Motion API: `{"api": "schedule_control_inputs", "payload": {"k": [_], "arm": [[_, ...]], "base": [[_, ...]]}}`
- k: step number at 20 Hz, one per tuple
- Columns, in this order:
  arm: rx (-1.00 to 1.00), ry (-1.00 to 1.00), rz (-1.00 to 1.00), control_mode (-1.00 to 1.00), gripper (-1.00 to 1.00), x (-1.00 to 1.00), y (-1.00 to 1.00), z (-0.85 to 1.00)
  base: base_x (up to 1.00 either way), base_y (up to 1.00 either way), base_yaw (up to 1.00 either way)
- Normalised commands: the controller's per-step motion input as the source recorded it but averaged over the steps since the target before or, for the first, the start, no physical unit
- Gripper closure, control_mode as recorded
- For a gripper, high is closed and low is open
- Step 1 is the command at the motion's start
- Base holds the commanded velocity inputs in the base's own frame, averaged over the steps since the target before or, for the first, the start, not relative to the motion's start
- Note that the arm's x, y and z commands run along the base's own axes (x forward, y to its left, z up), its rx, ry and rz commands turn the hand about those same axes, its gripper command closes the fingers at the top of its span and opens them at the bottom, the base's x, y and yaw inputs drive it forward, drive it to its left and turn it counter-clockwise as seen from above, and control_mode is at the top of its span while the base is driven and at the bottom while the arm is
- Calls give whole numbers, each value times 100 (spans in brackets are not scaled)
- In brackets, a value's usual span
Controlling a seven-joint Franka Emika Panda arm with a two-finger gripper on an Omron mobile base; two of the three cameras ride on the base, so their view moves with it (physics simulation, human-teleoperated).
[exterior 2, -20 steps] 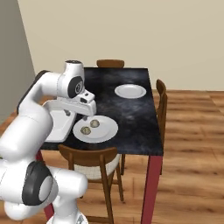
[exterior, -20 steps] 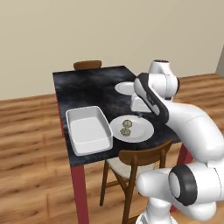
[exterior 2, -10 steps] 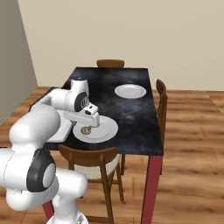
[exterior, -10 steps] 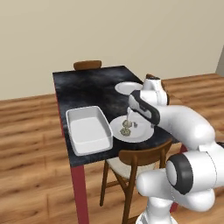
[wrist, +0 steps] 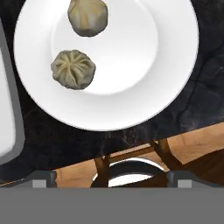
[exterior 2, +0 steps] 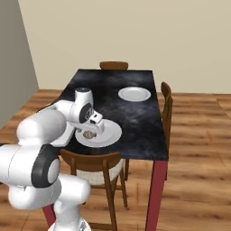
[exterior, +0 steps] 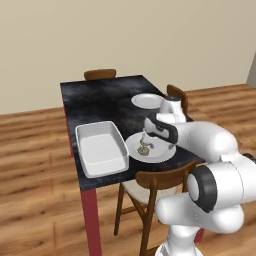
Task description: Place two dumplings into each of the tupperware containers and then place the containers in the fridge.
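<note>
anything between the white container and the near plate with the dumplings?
Nothing: bare dark tabletop separates the white container from the near plate holding two dumplings, per the left base view.

The arm point(exterior: 210, 145) is glossy white, built of fat rounded segments. Dark grey rings mark its joints, with a large black disc at the elbow nearest the chair point(exterior: 155, 182). The base column below is white too. The hand point(exterior: 144, 141) carries small dark fingertips.
</note>
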Motion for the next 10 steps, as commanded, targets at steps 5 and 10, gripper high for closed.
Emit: {"api": "schedule_control_inputs", "payload": {"k": [5, 10], "arm": [[0, 1, 0, -100, -100, 68, 0, 0], [0, 9, 0, -100, -100, 7, 14, -11]], "base": [[0, 0, 0], [0, 0, 0]]}}
